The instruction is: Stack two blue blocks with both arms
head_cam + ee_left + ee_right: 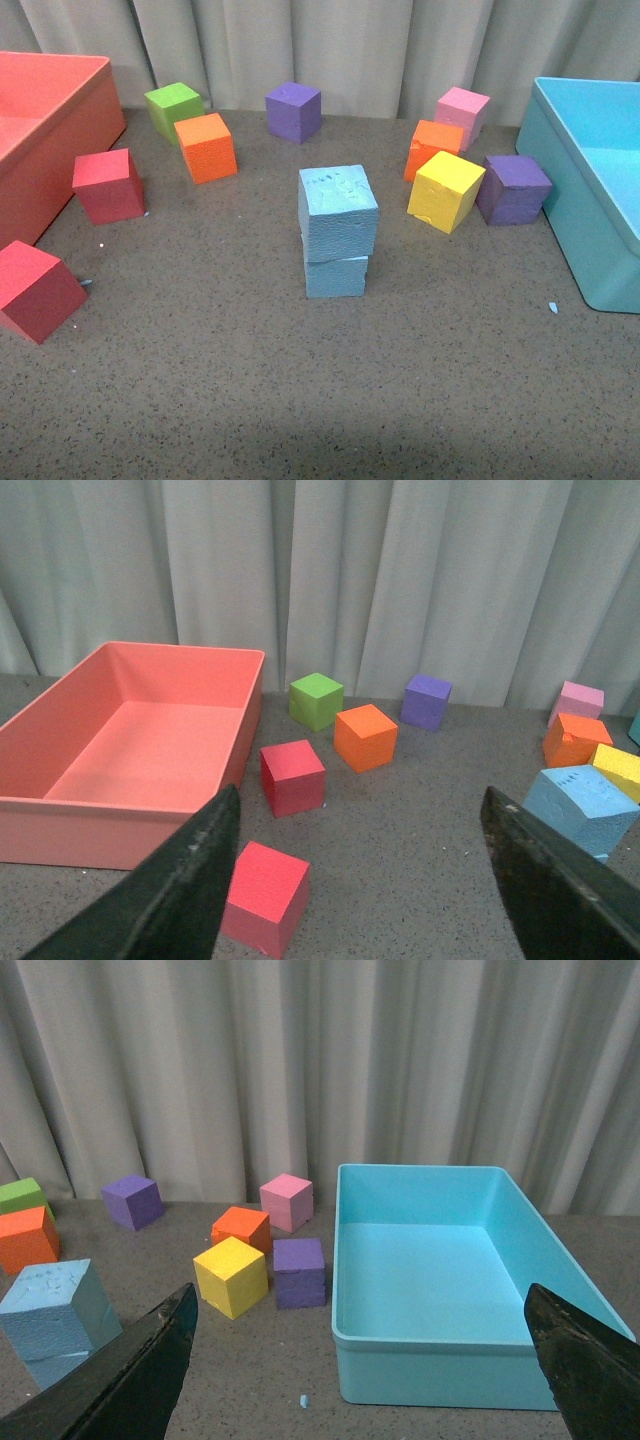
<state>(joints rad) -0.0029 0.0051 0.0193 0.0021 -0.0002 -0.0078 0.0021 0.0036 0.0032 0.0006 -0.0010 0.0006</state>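
Left pincer (365, 880): fingers spread wide, nothing betw. them, held up off the desk (320, 400). Right pincer (360, 1360): same, wide open & empty. Neither arm shows in front view, so both prob. pulled back clear of the work.

Two blue blocks mid-desk: dimpled top block (338, 211) sits on lower block (336, 276), touching, twisted a bit off square and overhanging slightly. Stack looks stable; task appears done.

Other cubes lie scattered well apart from stack – yellow cube (445, 190) nearest on its right, w/ purple cube (512, 189) just beside. Red bin (55, 110) far left, turquoise bin (590, 200) far right, both empty as far as seen.
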